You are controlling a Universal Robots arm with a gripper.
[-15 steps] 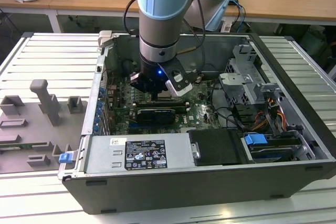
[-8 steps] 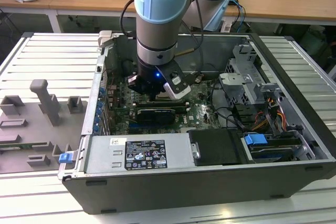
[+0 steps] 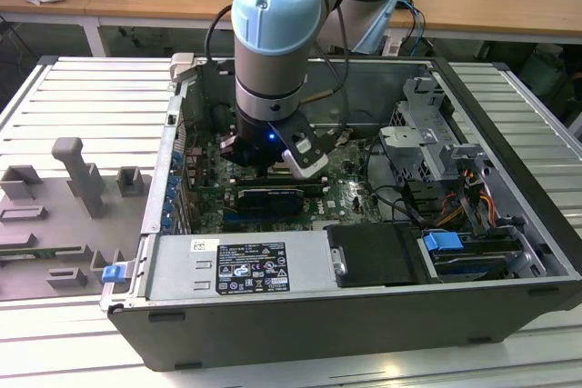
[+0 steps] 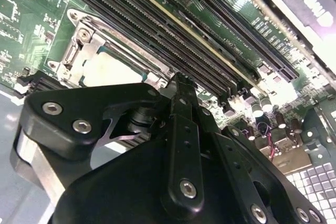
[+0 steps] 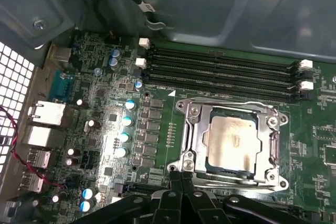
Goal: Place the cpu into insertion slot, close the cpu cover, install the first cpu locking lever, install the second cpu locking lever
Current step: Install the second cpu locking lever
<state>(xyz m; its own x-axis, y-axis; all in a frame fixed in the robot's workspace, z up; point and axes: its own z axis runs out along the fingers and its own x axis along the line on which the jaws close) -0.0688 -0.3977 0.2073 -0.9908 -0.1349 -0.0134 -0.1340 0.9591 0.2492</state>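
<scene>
You are looking at the gripper point(image 5: 181, 178) hanging just over the near edge of the insertion slot point(image 5: 191, 124) on the green motherboard point(image 5: 157, 145), inside the open computer case point(image 3: 509, 179) that is resting on the counter point(image 3: 82, 97). In both wrist views the jaws are standing pressed together with nothing between them, tips pointing down at the socket's rim.

The cpu point(image 5: 232, 141) is already lying flat in the insertion slot, metal top facing up, its edges running square with the socket. Being nearly square, it is not showing any real long axis; its sides are lying parallel to the long black memory slots point(image 5: 220, 69) just beside the socket. The cpu cover point(image 5: 273, 135) is appearing to lie down around the chip, its window framing the metal top, though you cannot tell whether it is fully seated. The locking levers can be made out against the rim.

Judging by its look, the chip is going to handle as light, stiff and smooth, with fragile contacts underneath, so you should be treating the bare edges as the only safe hold. The cover is thin sheet metal, springy, best pushed on its frame rather than over the window.

In the second wrist view the chip point(image 4: 113, 69) is peeking out past the gripper's black linkage.
</scene>
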